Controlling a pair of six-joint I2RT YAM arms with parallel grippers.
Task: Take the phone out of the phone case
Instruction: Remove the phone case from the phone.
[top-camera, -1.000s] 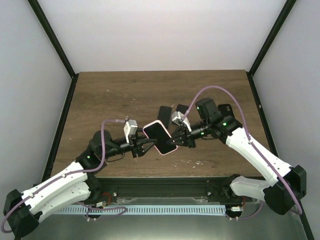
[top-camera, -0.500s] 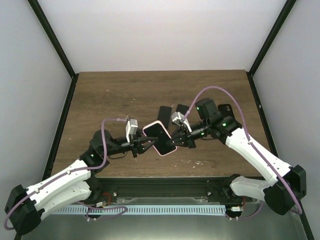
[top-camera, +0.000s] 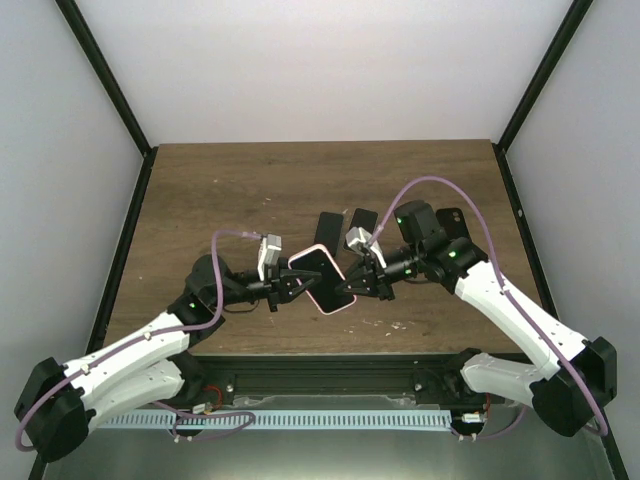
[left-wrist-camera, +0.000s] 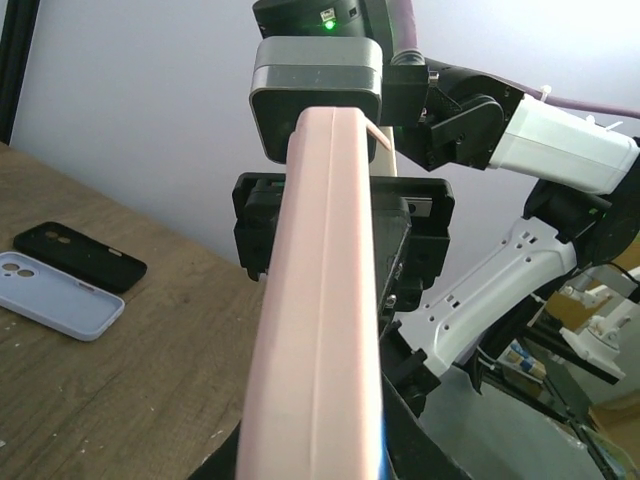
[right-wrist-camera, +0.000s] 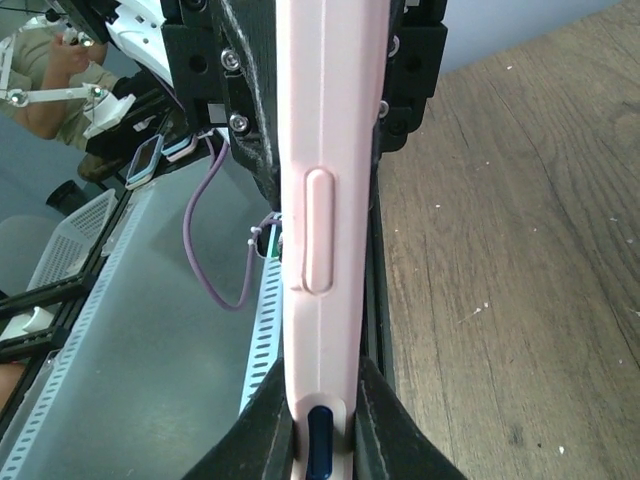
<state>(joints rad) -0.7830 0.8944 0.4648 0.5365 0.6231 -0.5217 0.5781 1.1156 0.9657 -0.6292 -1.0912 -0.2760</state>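
Observation:
The phone (top-camera: 322, 276), dark screen up, sits in a pink phone case (top-camera: 339, 307) and hangs above the table between both arms. My left gripper (top-camera: 293, 285) is shut on its left end and my right gripper (top-camera: 354, 283) on its right end. The left wrist view is filled by the pink case edge (left-wrist-camera: 322, 300), which runs away from my left gripper (left-wrist-camera: 315, 455), whose fingers it mostly hides. In the right wrist view my right gripper (right-wrist-camera: 320, 430) clamps the case (right-wrist-camera: 320, 130) from both sides, and a blue phone button (right-wrist-camera: 318, 440) shows through a cutout.
Two dark cases (top-camera: 328, 228) (top-camera: 362, 220) lie on the wooden table (top-camera: 220, 200) behind the phone, another (top-camera: 452, 218) by the right arm. The left wrist view shows a black case (left-wrist-camera: 80, 258) and a pale blue case (left-wrist-camera: 55, 295) on the table.
My left gripper has closed onto the left end of the cased phone, and its arm reached a little farther right. The right gripper kept its hold.

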